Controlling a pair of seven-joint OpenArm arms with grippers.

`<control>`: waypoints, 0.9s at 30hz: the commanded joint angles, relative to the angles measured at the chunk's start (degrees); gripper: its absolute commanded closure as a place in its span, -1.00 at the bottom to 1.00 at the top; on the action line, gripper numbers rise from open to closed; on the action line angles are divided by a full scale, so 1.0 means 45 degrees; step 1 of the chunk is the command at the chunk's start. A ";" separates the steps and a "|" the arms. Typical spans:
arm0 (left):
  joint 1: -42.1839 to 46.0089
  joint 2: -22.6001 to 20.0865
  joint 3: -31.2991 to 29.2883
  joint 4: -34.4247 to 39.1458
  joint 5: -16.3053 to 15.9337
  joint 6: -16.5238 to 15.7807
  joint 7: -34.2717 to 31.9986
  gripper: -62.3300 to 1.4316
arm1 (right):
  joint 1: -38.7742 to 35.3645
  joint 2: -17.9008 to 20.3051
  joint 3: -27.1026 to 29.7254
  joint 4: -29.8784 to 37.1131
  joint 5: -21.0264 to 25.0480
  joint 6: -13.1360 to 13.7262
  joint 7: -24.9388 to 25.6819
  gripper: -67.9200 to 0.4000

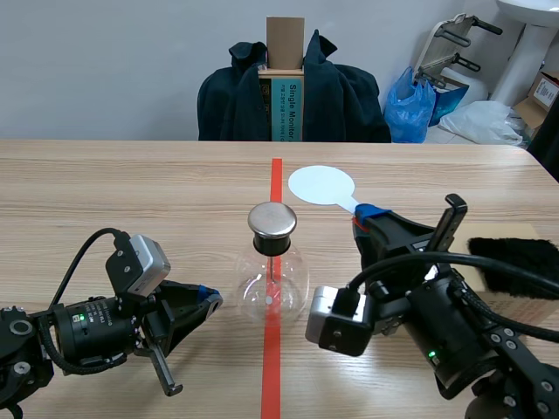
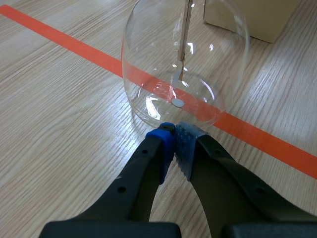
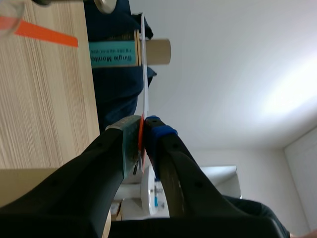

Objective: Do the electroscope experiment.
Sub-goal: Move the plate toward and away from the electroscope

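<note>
The left gripper [image 1: 206, 302] lies pinched shut on nothing, tips just beside the glass flask [image 1: 272, 284] on the centre tape [image 1: 271, 375]. Inside hangs a thin rod and leaf [image 2: 181, 69]. The right gripper [image 1: 367, 216] clamps the pale blue paddle [image 1: 320, 185]; next, I'd guess, bring it to the metal cap [image 1: 272, 220].

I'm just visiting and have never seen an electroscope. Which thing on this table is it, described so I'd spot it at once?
On the wooden table, follow the orange-red tape line toward the robot: the electroscope stands right on it. It is the only clear glass bulb, topped by a round metal cap, unlike the flat pale blue paddle beyond it.
</note>
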 commanded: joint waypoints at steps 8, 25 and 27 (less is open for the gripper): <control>-0.0078 -0.0005 -0.0034 0.0175 -0.0092 -0.0019 -0.0223 0.87 | 0.0083 0.0068 0.0073 0.0165 0.0039 -0.0092 -0.1787 0.96; -0.0078 -0.0005 -0.0034 0.0175 -0.0092 -0.0019 -0.0223 0.87 | 0.0083 0.0068 0.0073 0.0165 0.0034 -0.0092 -0.0053 0.96; -0.0078 -0.0005 -0.0034 0.0175 -0.0092 -0.0019 -0.0223 0.87 | 0.0083 0.0068 0.0073 0.0165 0.0029 -0.0092 0.0534 0.96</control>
